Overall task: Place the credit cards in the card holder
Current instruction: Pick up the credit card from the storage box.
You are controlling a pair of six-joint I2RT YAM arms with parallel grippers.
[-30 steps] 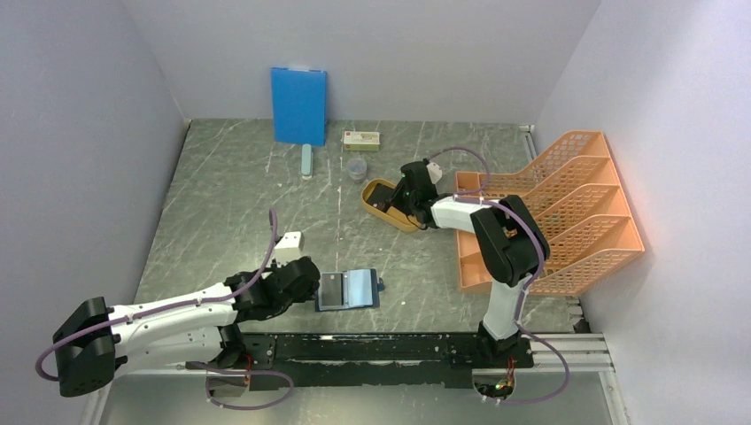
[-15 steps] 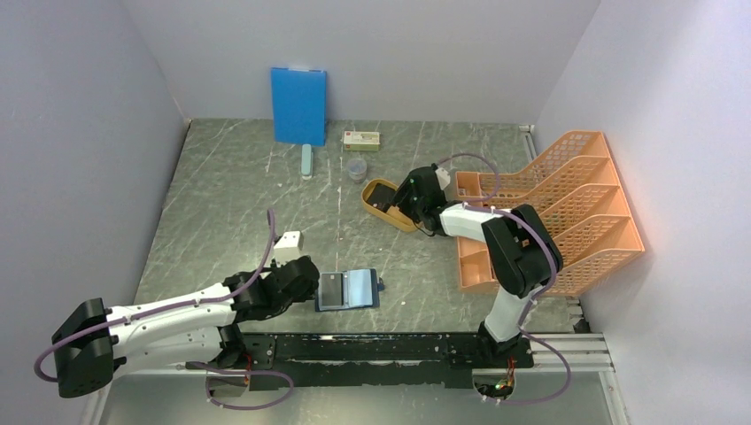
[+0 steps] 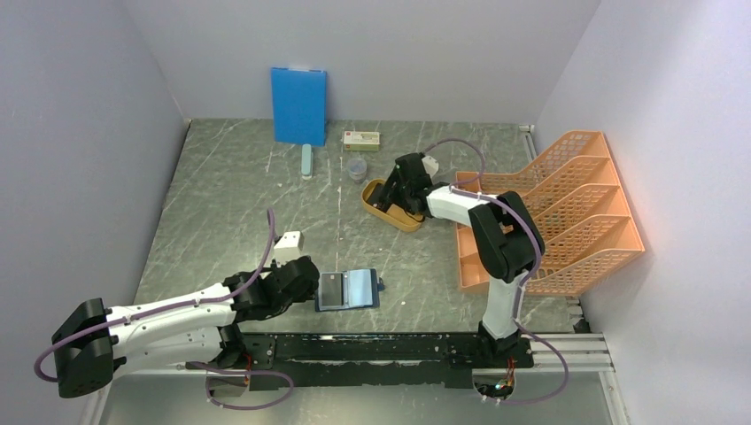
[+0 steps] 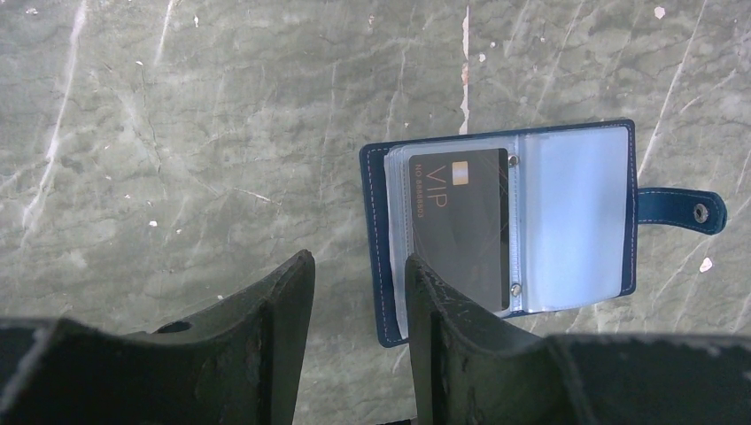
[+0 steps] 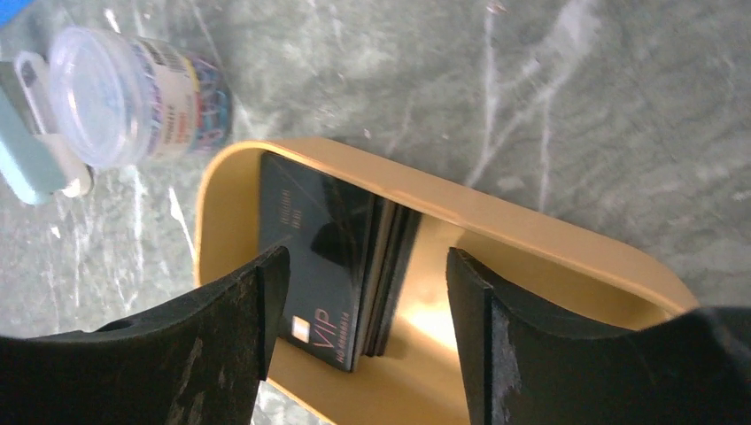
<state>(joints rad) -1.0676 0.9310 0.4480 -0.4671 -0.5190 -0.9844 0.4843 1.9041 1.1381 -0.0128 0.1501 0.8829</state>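
Note:
The navy card holder lies open on the table near the front. In the left wrist view it shows a black VIP card in its left clear sleeve. My left gripper is open and empty, its right finger resting on the holder's left near corner. A stack of black credit cards lies in the yellow-orange oval tray, also in the top view. My right gripper is open above the stack, fingers astride it, holding nothing.
A small clear round container and a light blue object lie beside the tray. A bright blue board leans on the back wall beside a small box. An orange file rack stands right. A white block sits on my left wrist.
My right gripper swung slightly left and back over the tray, after a small shift toward the front right. The left arm and the card holder have not moved.

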